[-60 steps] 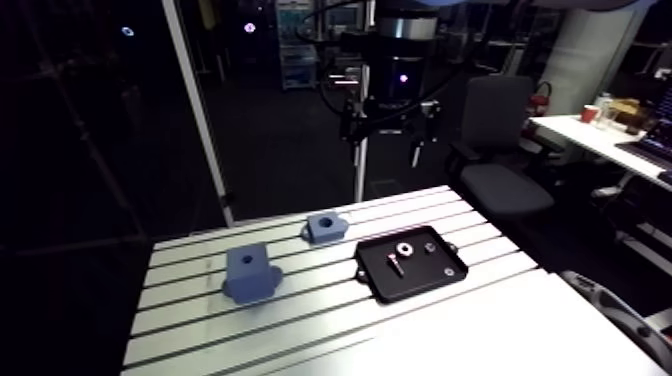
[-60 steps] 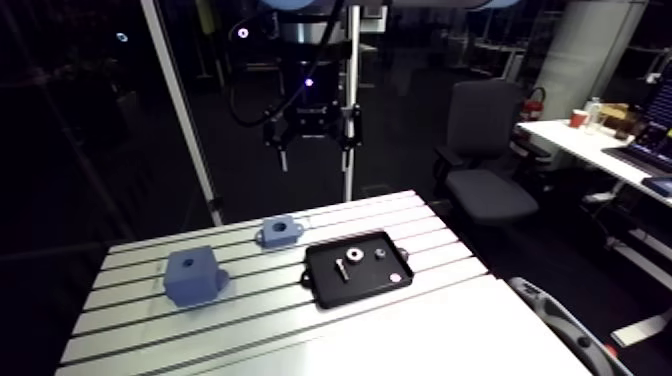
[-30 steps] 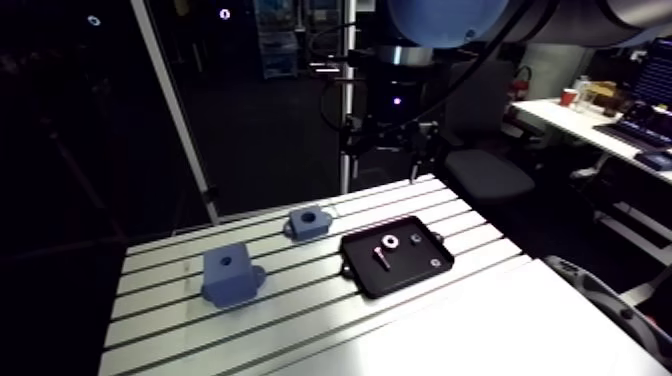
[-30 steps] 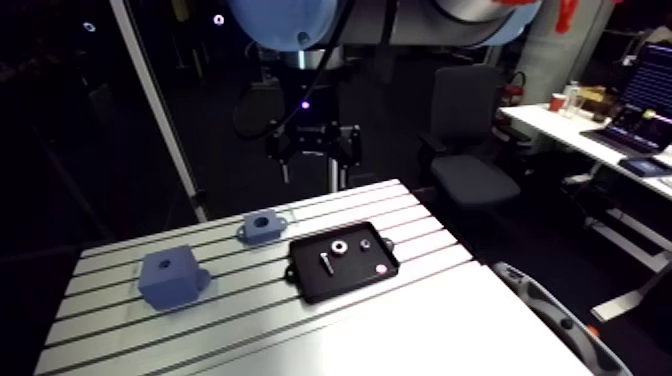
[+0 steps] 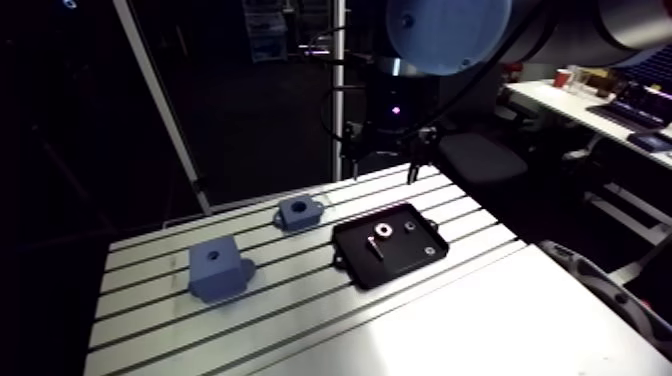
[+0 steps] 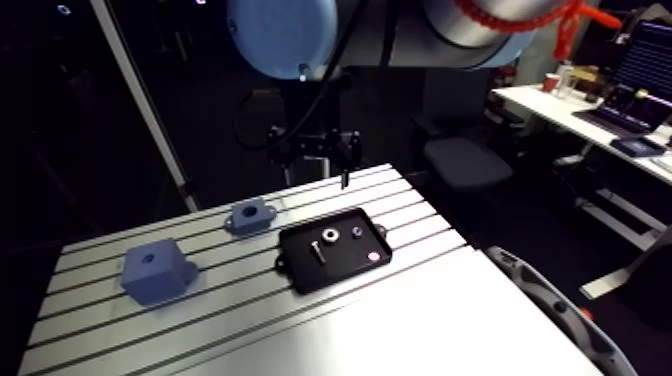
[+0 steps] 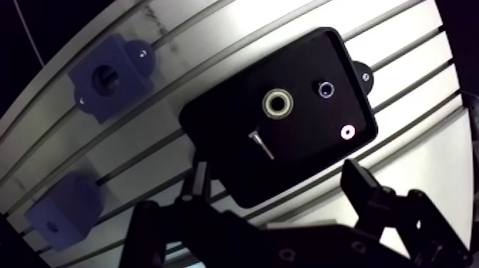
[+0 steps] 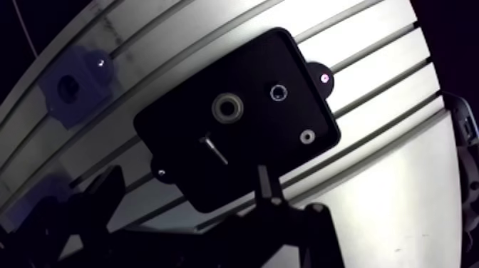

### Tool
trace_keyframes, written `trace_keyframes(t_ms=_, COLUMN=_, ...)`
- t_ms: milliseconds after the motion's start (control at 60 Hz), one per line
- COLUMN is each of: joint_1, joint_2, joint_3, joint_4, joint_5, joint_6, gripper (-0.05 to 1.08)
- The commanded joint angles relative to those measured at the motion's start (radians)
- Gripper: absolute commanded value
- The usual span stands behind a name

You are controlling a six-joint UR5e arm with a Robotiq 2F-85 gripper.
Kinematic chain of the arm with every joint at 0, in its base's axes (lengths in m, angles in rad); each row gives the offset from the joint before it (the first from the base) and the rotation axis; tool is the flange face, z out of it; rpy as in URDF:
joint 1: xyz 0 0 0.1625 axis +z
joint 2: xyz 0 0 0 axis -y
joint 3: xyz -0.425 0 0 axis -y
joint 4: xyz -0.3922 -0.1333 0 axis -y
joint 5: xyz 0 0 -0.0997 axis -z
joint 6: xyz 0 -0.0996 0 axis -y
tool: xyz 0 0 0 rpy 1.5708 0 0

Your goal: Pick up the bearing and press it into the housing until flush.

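The bearing, a silver ring with a dark bore, lies in a black tray along with a small screw. My gripper hangs high above the tray's near side, open, with nothing between its fingers. A blue flanged housing with a round bore stands on the table beyond the tray's corner. In the arm view the gripper hovers over the table's back edge, behind the tray and the housing.
A blue cube-like block with a small hole in its top stands left of the tray on the slotted table. Two small rings also lie in the tray. A smooth plate covers the table's near right part.
The camera has swung with the arm. The gripper has come lower, down to the level of the table's back edge. The parts on the table have stayed put.
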Motion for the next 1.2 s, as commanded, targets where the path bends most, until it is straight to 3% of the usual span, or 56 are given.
trace_keyframes(t_ms=17, joint_1=-0.018, joint_2=0.030, joint_3=0.010, joint_4=-0.023, joint_5=-0.002, joint_6=-0.003, gripper=0.01)
trace_keyframes(t_ms=350, joint_1=-0.032, joint_2=0.074, joint_3=0.024, joint_4=-0.075, joint_5=0.001, joint_6=-0.005, gripper=0.20)
trace_keyframes(t_ms=867, joint_1=-0.038, joint_2=0.121, joint_3=0.025, joint_4=-0.107, joint_5=0.003, joint_6=-0.004, gripper=0.30)
trace_keyframes(t_ms=967, joint_1=-0.038, joint_2=0.134, joint_3=0.025, joint_4=-0.114, joint_5=0.016, joint_6=-0.004, gripper=0.32)
trace_keyframes(t_ms=1200, joint_1=-0.038, joint_2=0.148, joint_3=0.025, joint_4=-0.116, joint_5=0.017, joint_6=-0.004, gripper=0.35)
